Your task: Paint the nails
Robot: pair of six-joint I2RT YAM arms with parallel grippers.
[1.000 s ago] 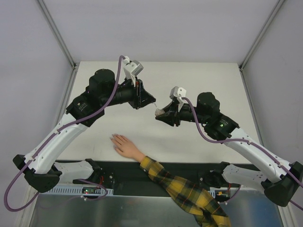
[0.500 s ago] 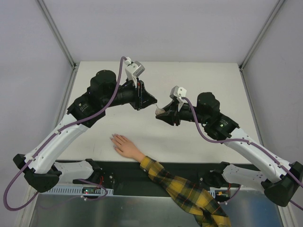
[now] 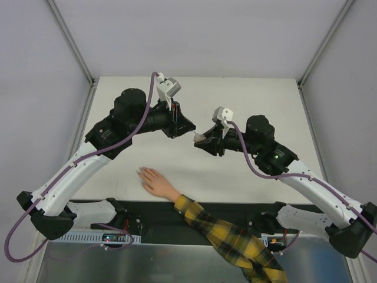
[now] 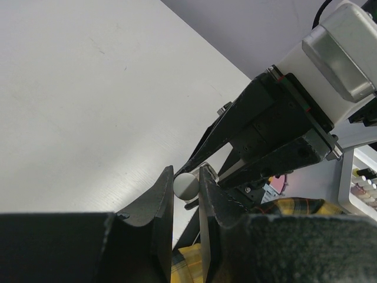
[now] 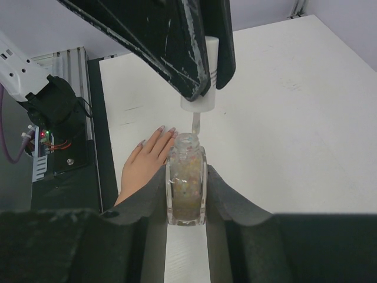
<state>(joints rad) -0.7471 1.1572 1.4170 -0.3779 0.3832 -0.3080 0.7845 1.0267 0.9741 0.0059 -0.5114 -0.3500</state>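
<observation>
The flesh-coloured mannequin hand (image 3: 155, 182) lies flat near the table's front edge, its plaid sleeve (image 3: 231, 237) trailing right. Its pale nails (image 3: 141, 172) point up-left and show again as nails (image 5: 165, 129) past the bottle. My right gripper (image 3: 201, 141) is shut on a clear glitter polish bottle (image 5: 187, 180) with its mouth uncapped. My left gripper (image 3: 191, 126) is shut on the white brush cap (image 4: 185, 185). In the right wrist view the cap (image 5: 200, 104) hangs just above the bottle, and the brush (image 5: 195, 123) reaches down to its mouth. Both grippers hover above mid-table, behind the hand.
A black strip with the arm bases (image 3: 118, 215) runs along the table's near edge. Grey frame posts (image 3: 70, 41) stand at the table's back corners. In the left wrist view the right arm's wrist and camera housing (image 4: 330, 65) fill the right side.
The left gripper has shifted slightly right, bringing the brush cap closer to the bottle's mouth. The right gripper and the mannequin hand have stayed put.
</observation>
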